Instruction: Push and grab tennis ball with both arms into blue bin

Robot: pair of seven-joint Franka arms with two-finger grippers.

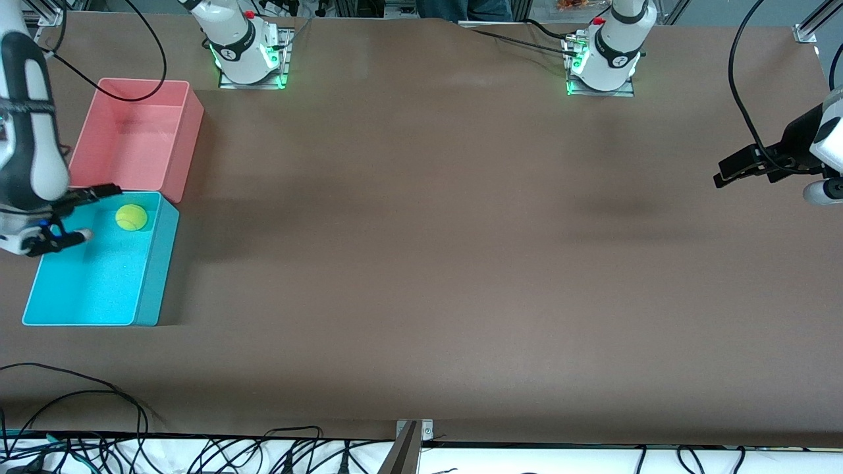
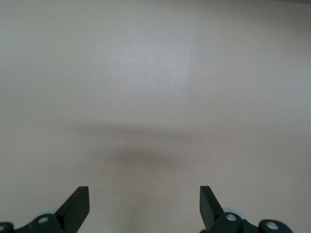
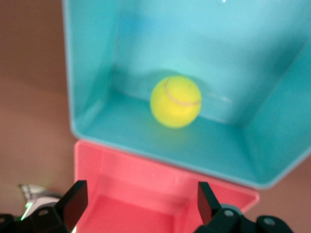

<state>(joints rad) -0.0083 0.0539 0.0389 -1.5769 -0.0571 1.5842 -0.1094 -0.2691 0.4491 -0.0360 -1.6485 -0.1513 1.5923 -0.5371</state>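
A wide brown bench (image 1: 421, 263) ran under both arms, bare through its middle. The right gripper (image 1: 79, 214) hung over the blue bin (image 1: 150, 276), its fingers (image 3: 75, 199) spread wide with nothing between them. The tennis ball (image 1: 131, 217) lay inside that bin, in the corner farthest from the front camera, beside the wall that touched the pink bin (image 1: 184, 138). If the arm dipped while pulling out, I judged the fingers might clip the bin wall and shift it. The left gripper (image 1: 747, 168) waited over bare bench at its own end, fingers also wide and empty. Cables trailed along the near edge, clear of everything.
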